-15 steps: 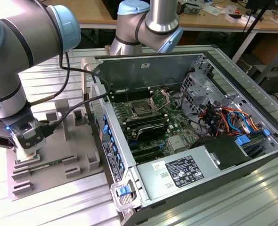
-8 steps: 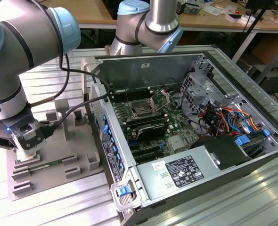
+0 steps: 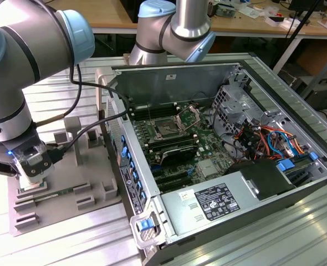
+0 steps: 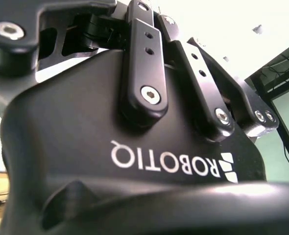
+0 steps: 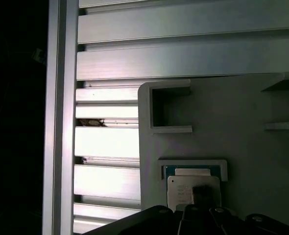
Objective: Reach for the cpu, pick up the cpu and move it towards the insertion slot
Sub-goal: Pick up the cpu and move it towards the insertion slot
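Down low, gripper (image 3: 34,178) above flat silvery square cpu (image 5: 192,193) on matte grey fixture (image 5: 242,122), grip unclear.

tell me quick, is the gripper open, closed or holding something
gripper: cannot be told; it is down at the grey fixture, right by the cpu.

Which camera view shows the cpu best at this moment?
The first wrist view: the cpu lies there in plain sight, silvery, in the grey holder. In the exterior view the gripper covers it. The second wrist view faces the gripper's body instead.
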You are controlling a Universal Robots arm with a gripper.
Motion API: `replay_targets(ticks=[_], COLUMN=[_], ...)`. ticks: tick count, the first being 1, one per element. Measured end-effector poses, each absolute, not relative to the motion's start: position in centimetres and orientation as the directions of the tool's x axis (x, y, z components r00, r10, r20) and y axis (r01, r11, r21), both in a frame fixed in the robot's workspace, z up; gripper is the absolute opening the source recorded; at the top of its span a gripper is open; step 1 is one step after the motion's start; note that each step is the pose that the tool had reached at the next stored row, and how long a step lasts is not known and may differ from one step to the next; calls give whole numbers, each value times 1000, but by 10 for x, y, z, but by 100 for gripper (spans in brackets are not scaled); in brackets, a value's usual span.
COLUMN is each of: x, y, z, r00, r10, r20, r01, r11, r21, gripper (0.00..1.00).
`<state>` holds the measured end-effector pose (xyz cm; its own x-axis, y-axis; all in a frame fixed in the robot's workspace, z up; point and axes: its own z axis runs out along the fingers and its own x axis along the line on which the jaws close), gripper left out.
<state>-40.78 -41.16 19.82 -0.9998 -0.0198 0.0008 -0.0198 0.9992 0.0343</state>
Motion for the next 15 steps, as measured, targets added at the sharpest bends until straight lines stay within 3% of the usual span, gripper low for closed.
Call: replay_targets(ticks=[15], x=[-408], y=[-412], z=[197], r00=[-1000], r10=[-20], r20=[-2], r01=[-20], r11=[999], r21=[34], gripper=[11])
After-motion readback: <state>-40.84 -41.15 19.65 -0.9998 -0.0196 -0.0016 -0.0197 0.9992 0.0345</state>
